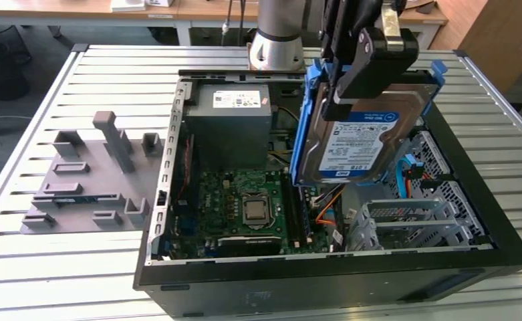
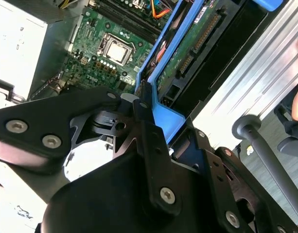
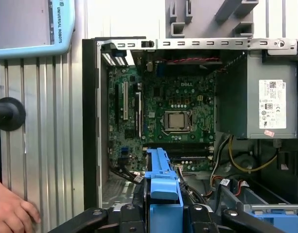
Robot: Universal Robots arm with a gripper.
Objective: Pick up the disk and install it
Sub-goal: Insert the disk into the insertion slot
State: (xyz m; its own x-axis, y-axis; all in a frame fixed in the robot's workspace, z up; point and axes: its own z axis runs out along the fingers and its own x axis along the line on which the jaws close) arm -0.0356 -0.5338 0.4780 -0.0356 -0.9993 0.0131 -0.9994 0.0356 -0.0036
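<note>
Slatted metal table (image 1: 82, 267) carries everything. On it lies a black computer case (image 1: 332, 284) on its side, side panel off, interior open to the top.

Case contents, exterior view:
- grey power supply (image 1: 229, 130) with a white sticker, in the far corner on the exterior view's left;
- green motherboard (image 1: 234, 200) flat on the case floor, nearer the camera than the power supply, with a CPU socket (image 1: 255, 207) near its middle;
- perforated metal drive cage (image 1: 412, 217) along the exterior view's right side; its upper bay looks unoccupied;
- orange cables (image 1: 327, 204) between the motherboard and the cage.

Outside the case, on the exterior view's left, a grey moulded fixture (image 1: 91, 174) with upright posts sits on the slats.

The disk (image 1: 363, 144) is off the table, suspended over the open case between the power supply and the drive cage. It stands on edge, slightly tilted, label toward the exterior camera, blue rails on both long sides. I cannot tell whether its lower edge touches anything inside.

The gripper (image 1: 354, 93) clamps the disk's upper end, fingers closed against it. The second wrist view shows a blue rail (image 2: 163, 116) caught between the black fingers (image 2: 144, 121).

In the first wrist view a person's hand (image 3: 12, 211) rests on the slats, beside the case.
</note>
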